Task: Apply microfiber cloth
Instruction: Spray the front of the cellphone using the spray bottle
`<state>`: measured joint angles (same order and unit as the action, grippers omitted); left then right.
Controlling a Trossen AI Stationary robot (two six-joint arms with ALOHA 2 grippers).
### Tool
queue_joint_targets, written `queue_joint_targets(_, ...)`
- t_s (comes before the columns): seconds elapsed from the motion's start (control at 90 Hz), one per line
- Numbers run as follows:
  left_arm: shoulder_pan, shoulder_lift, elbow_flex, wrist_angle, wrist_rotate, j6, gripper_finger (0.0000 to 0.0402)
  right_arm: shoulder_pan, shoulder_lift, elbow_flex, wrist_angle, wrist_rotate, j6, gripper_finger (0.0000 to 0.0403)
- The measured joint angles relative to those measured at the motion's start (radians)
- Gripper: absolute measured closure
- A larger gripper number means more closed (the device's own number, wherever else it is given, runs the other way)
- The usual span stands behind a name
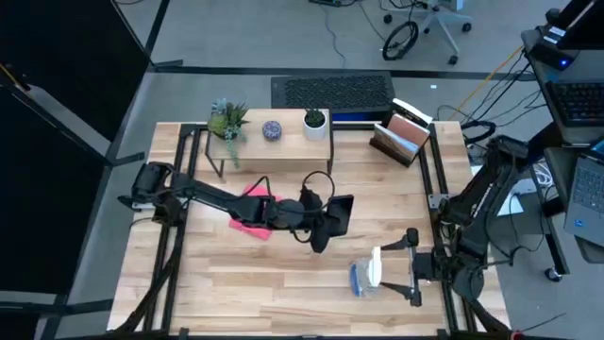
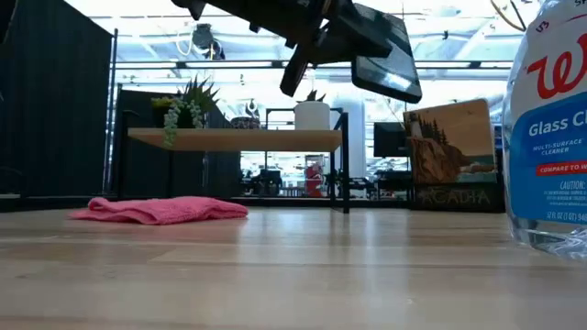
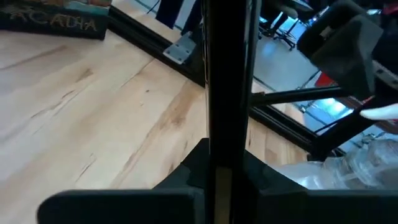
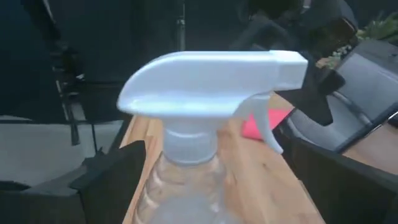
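High view: microfiber cloth (image 1: 253, 225) lies under left arm.

Soft pink microfiber cloth (image 2: 160, 210), pale grained wood table (image 2: 293, 275), seemingly glossy smartphone (image 2: 385, 55)

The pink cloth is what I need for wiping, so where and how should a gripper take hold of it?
The cloth lies flat and rumpled on the table, free of other things. Best guess: come straight down and pinch a raised fold near its middle; the thin edges hug the wood. The left gripper is occupied holding the phone aloft.
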<state>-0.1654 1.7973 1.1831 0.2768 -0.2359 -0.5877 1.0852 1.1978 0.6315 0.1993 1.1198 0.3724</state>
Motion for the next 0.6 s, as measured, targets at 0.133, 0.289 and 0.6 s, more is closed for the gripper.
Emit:
queue_joint_targets(0.133, 0.008, 0.000, 0.000, -0.002, 0.000, 0.000, 0.0385, -0.019, 0.033, 0.000, 0.078, -0.001, -0.069, 0.0012)
queue_joint_targets(0.289, 0.020, 0.000, 0.000, 0.010, 0.000, 0.001, 0.0385, -0.053, 0.060, 0.000, 0.112, -0.001, -0.093, 0.0012)
queue_joint_targets(0.6, 0.057, 0.018, -0.001, 0.137, 0.044, 0.100, 0.0385, -0.070, 0.065, 0.000, 0.127, -0.024, -0.081, 0.0012)
